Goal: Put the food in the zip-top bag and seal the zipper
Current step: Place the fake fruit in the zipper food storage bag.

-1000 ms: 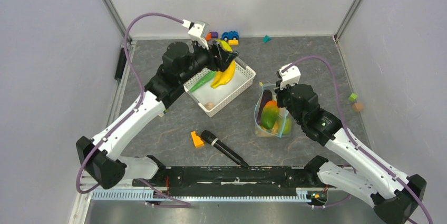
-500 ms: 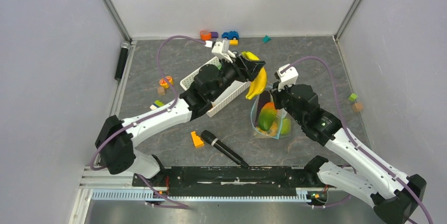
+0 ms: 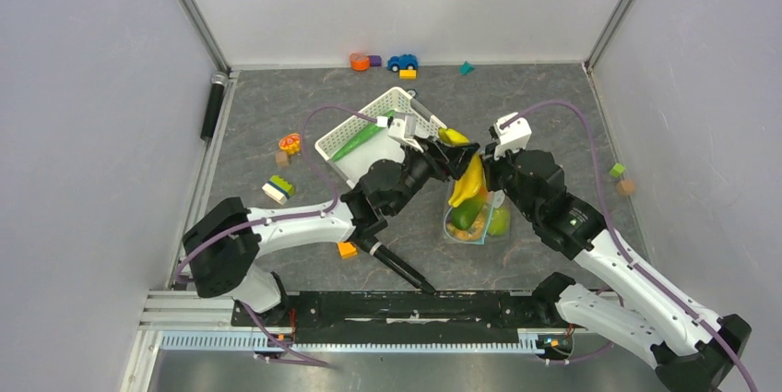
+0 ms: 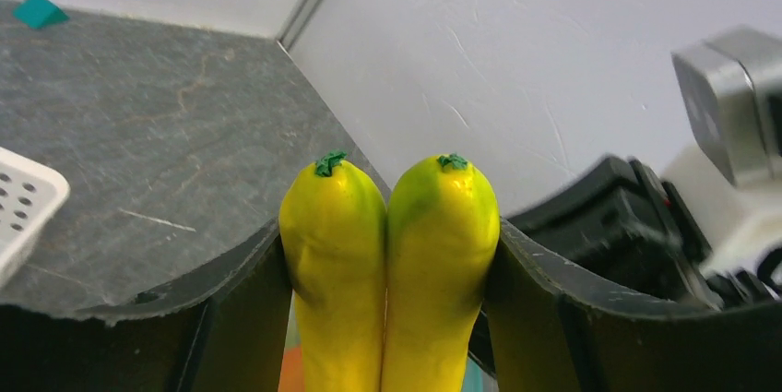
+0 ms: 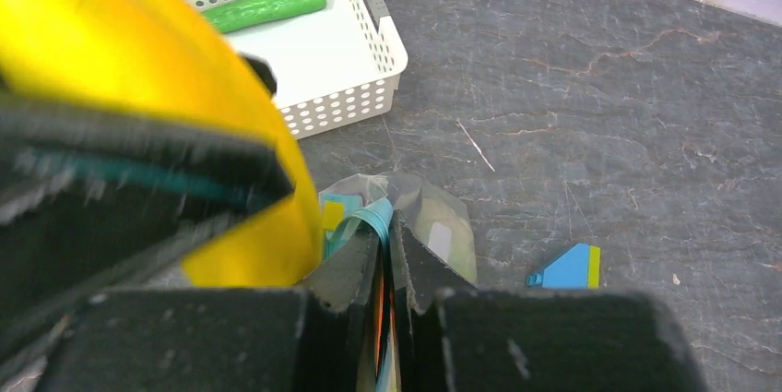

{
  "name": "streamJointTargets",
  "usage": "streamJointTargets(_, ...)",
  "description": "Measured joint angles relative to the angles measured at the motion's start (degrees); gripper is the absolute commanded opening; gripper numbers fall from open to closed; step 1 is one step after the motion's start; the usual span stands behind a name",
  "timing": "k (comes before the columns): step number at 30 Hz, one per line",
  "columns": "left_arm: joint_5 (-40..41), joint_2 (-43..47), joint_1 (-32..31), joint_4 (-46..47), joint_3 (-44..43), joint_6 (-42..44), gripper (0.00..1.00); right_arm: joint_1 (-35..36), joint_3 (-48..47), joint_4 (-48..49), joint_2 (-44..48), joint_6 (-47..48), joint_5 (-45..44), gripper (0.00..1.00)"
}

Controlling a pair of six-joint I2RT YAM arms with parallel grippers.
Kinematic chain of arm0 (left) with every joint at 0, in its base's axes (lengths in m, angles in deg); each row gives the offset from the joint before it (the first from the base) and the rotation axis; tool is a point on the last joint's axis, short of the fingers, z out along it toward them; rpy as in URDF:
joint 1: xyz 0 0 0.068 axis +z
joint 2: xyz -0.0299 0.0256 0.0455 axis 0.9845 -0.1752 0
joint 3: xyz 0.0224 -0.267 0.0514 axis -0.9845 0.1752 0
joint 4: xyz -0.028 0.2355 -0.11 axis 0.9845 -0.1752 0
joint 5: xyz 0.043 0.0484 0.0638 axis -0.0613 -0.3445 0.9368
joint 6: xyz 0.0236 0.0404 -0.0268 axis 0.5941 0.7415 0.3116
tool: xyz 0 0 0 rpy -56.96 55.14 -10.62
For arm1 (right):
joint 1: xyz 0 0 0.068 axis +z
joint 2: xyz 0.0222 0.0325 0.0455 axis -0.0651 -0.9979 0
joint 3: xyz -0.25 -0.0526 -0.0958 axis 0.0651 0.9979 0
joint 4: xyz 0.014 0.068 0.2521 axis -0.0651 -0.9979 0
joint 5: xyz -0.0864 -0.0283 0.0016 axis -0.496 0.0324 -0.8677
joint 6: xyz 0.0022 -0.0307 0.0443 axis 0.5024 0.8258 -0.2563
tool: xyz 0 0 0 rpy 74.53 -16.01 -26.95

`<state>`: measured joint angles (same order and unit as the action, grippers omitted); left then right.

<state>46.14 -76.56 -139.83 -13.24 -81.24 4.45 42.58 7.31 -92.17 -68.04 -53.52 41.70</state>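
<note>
My left gripper point(image 3: 458, 160) is shut on the yellow bananas point(image 3: 468, 181) and holds them over the mouth of the clear zip-top bag point(image 3: 478, 217). In the left wrist view the bananas point(image 4: 392, 263) fill the space between my fingers. My right gripper point(image 5: 387, 267) is shut on the bag's light-blue zipper strip point(image 5: 364, 221) and holds that edge up. The bag holds a green and orange pepper point(image 3: 470, 210), and a green piece point(image 3: 501, 219). A green cucumber point(image 3: 361, 141) lies in the white basket point(image 3: 337, 150); it also shows in the right wrist view point(image 5: 265, 6).
A black microphone point(image 3: 392, 260) and an orange block point(image 3: 346, 248) lie near the front. Small blocks and a toy car point(image 3: 402, 62) sit along the back wall. More blocks lie left point(image 3: 278, 188) and right point(image 3: 618, 171). A blue and yellow block point(image 5: 569, 267) lies beside the bag.
My left arm swung right from over the basket, carrying the bananas to the bag's mouth. The basket stayed where it was. My right gripper kept hold of the bag's edge.
</note>
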Motion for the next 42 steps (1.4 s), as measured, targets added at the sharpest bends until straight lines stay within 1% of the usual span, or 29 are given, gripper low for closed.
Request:
streamJointTargets(5, 0.0, 3.0, -2.8, -0.5, 1.9, 0.2, 0.06, 0.0, 0.0, 0.0, -0.5, -0.2, -0.8, 0.11)
streamJointTargets(9, -2.8, 6.3, -2.8, 0.2, 2.3, 0.1, 0.06, 0.0, 0.0, 0.0, -0.8, -0.2, -1.0, 0.11)
streamJointTargets(14, -4.3, 6.7, -3.0, 0.8, 2.3, -0.1, 0.06, 0.0, 0.0, 0.0, -0.7, -0.4, -1.0, 0.11)
streamJointTargets(20, -3.9, 5.0, -3.0, 0.6, 2.3, -0.3, 0.07, 0.0, 0.0, 0.0, -0.2, -0.5, -1.0, 0.11)
streamJointTargets(24, -0.7, 2.2, -3.1, 1.4, 2.4, 0.0, 0.07, 0.0, 0.0, -0.2, 0.1, -0.5, -1.0, 0.11)
streamJointTargets(29, 3.2, -3.3, -3.2, 1.7, 2.2, 1.2, 0.07, 0.0, 0.0, -0.4, 0.0, -0.5, -1.0, 0.1)
streamJointTargets(30, 3.8, -4.2, -3.2, 1.6, 2.1, 1.7, 0.08, 0.0, 0.0, -0.4, -0.1, -0.5, -1.0, 0.11)
streamJointTargets(31, 4.5, -4.8, -3.2, 1.6, 2.0, 1.9, 0.14, 0.0, 0.0, -0.5, -0.1, -0.5, -1.1, 0.11)
streamJointTargets(34, 6.8, -5.9, -3.2, 1.5, 1.9, 3.1, 0.26, 0.0, 0.0, -0.6, -0.2, -0.5, -1.2, 0.1)
streamJointTargets(38, 8.0, -6.8, -3.2, 1.5, 0.8, 3.9, 0.32, 0.0, 0.0, -0.8, -0.2, -0.5, -1.5, 0.11)
streamJointTargets(39, 8.1, -7.1, -3.3, 1.5, 0.5, 4.0, 0.36, 0.0, 0.0, -0.8, -0.2, -0.5, -1.6, 0.11)
streamJointTargets(42, 8.5, -8.3, -3.5, 1.6, -0.8, 5.0, 0.57, 0.0, 0.0, -0.9, -0.2, -0.5, -2.3, 0.11)
